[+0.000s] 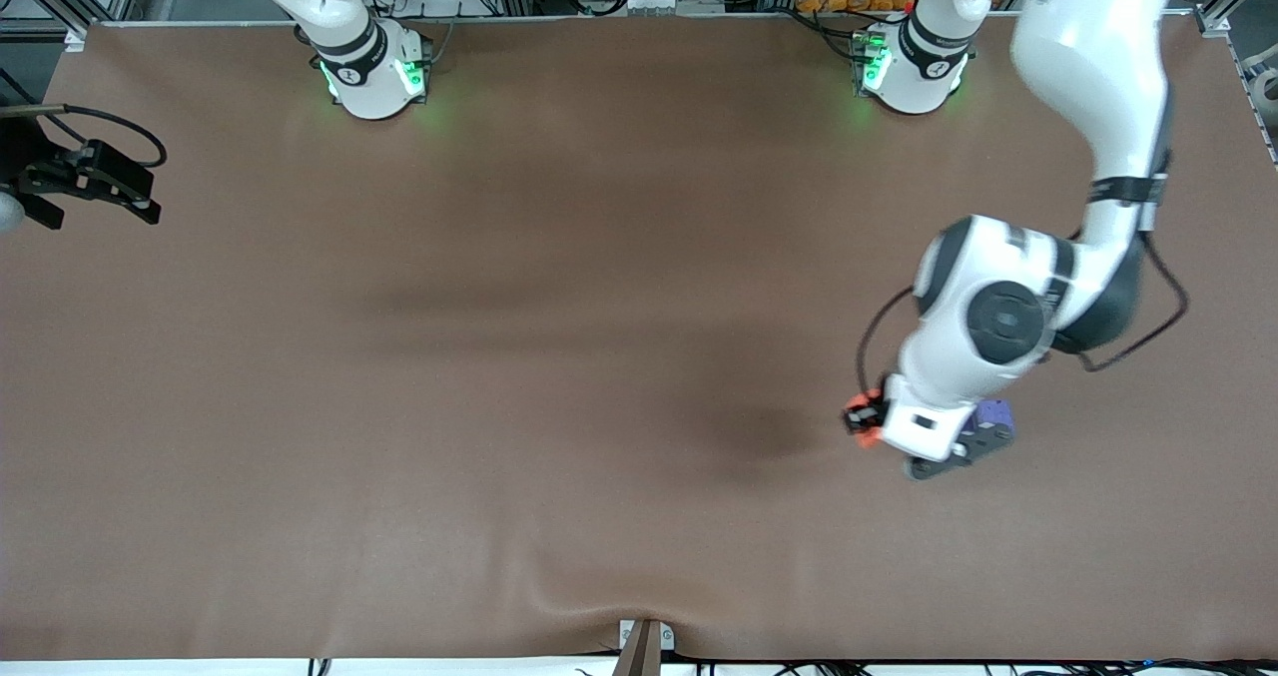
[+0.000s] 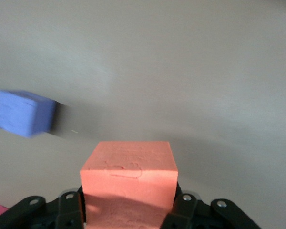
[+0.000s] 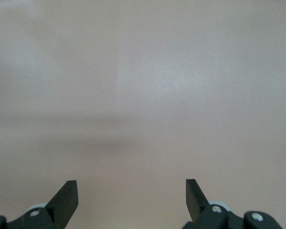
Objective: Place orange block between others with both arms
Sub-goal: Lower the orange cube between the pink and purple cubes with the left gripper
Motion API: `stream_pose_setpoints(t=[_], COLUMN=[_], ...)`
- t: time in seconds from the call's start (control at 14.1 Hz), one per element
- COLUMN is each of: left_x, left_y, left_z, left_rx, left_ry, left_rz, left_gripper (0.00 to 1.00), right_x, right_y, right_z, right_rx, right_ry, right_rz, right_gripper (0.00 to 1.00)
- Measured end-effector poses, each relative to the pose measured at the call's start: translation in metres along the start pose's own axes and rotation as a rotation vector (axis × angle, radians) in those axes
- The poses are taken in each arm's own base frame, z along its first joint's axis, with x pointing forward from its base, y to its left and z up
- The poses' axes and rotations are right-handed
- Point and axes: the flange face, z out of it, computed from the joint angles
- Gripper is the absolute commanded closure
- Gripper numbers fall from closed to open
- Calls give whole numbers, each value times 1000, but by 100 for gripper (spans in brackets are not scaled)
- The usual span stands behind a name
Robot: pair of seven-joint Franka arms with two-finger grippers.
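A small bright orange matte foam cube (image 2: 128,179), its top face faintly dented, sits clenched in the left gripper (image 1: 865,419) jaws, low in the right of the front view, over the brown desk (image 1: 499,356). A purple cube (image 1: 994,415) lies just beside. The right gripper (image 3: 131,196) waits, jaws released.

purple cube (image 1: 994,416): mostly hidden by left arm | pinkish-red cube (image 2: 0,210): edge-cropped

We see the left gripper (image 1: 865,418) clamped on the orange block (image 1: 867,419) above the table (image 1: 499,356), the purple cube (image 1: 994,415) peeking beside its wrist.
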Motion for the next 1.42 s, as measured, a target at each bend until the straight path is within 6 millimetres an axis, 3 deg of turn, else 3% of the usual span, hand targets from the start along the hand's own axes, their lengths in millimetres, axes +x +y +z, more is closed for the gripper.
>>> stream_pose_setpoints(t=[0.28,0.5,0.64,0.78,0.99,1.21,1.42], left_x=[26,24,19,5,-23,-45,-47], left_y=[-86,-156,-187,-192,-182,-184,-207], left_z=[30,65,78,80,79,98,104], left_rx=[41,0,-18,-13,-7,-25,-30], left_ry=[-90,-168,-188,-196,-171,-116,-109], left_rz=[112,131,145,159,190,239,315], left_gripper=[100,100,100,100,100,100,100], right_x=[0,0,0,0,-1,-1,-2], right_y=[1,0,0,0,0,0,-1], right_z=[4,11,15,16,16,17,17], right_rx=[1,1,2,2,2,2,5], right_ry=[-17,-42,-54,-57,-61,-63,-74], right_rz=[63,71,72,73,75,98,115], right_gripper=[0,0,0,0,0,0,0])
